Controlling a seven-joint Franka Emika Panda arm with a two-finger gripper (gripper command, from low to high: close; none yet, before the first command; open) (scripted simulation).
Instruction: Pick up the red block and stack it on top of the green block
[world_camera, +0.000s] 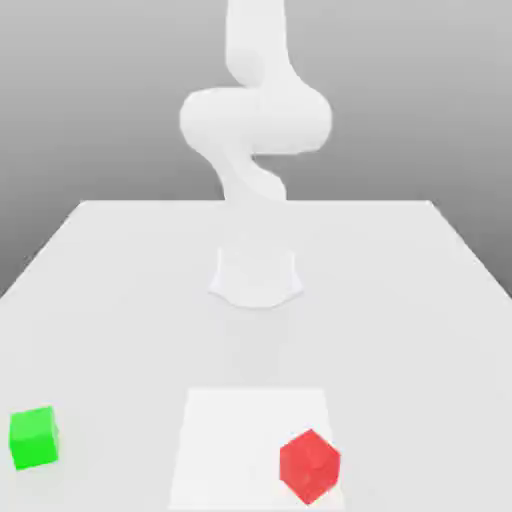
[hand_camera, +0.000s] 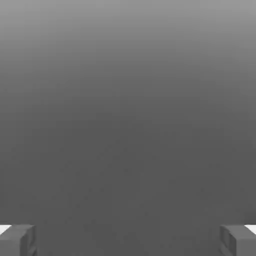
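Two blocks lie on the white worktop (world_camera: 120, 300), both near its front edge in the exterior view. The red block (world_camera: 309, 466) sits toward the exterior view's right, turned so that one corner faces the camera. It rests on a slightly brighter square patch (world_camera: 230, 440) marked on the worktop, close to that patch's right side. The green block (world_camera: 34, 437) sits toward the exterior view's left, squarer to the camera, on plain worktop outside the bright patch. The two blocks are well apart and nothing rests on either one.

The white arm (world_camera: 255, 120) rises from its round base (world_camera: 256, 277) at the middle of the worktop, behind both blocks. Its links bend in an S-shape above the base and run out of the top of the exterior view. The arm touches neither block.

In the hand view the gripper (hand_camera: 128, 240) shows as two grey fingertips (hand_camera: 20, 240) at opposite edges of the picture. The jaws stand spread wide, with nothing held between them. Between the fingertips lies only a plain grey background; no block appears there.

The red block is not lifted. It remains flat on the worktop, apart from the green block.
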